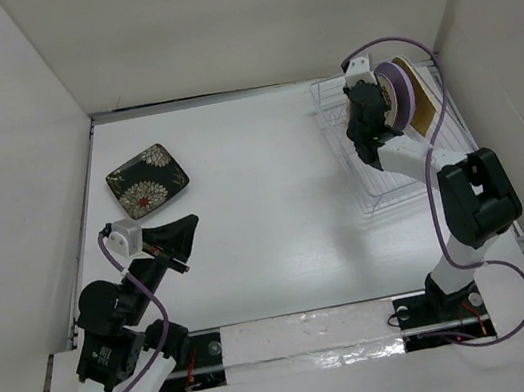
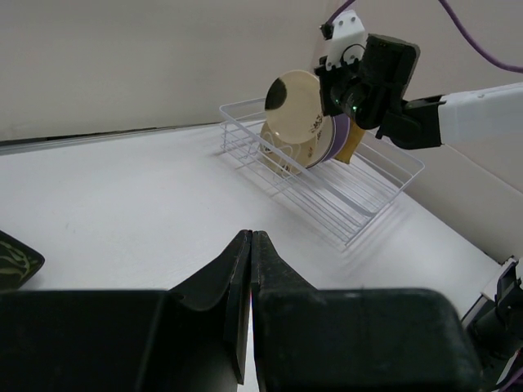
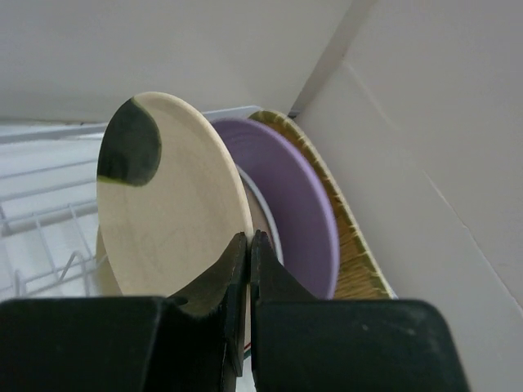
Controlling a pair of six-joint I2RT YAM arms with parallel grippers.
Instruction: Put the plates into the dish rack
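Top external view: the dish rack (image 1: 383, 193) sits at the far right of the white table (image 1: 275, 214), close against the right wall. Several plates stand on edge in it. The right arm reaches in over the rack from the near side.

From the right wrist, the right gripper (image 3: 249, 245) has its two dark fingers pressed together on the rim of the cream plate (image 3: 172, 204), the round one with a dark patch at its upper left edge. The plate is upright, pinched at its edge, and is the leftmost of the row. Just behind it a thin white rim shows. Next comes the lilac plate (image 3: 298, 212), and then a golden-tan plate (image 3: 347, 245) nearest the wall. All lean the same way, packed close. Whether the cream plate's lower edge rests on the wires I cannot tell.

From the left wrist view, the cream plate hangs above the far end of the rack, with the right gripper clamped at its upper right.

Over on the left, the black square floral plate (image 1: 148, 181) lies flat on the table toward the far left, well apart from the rack. The left gripper (image 2: 251, 245) sits just near of it, above the table. Its fingers are closed against each other with nothing between them.
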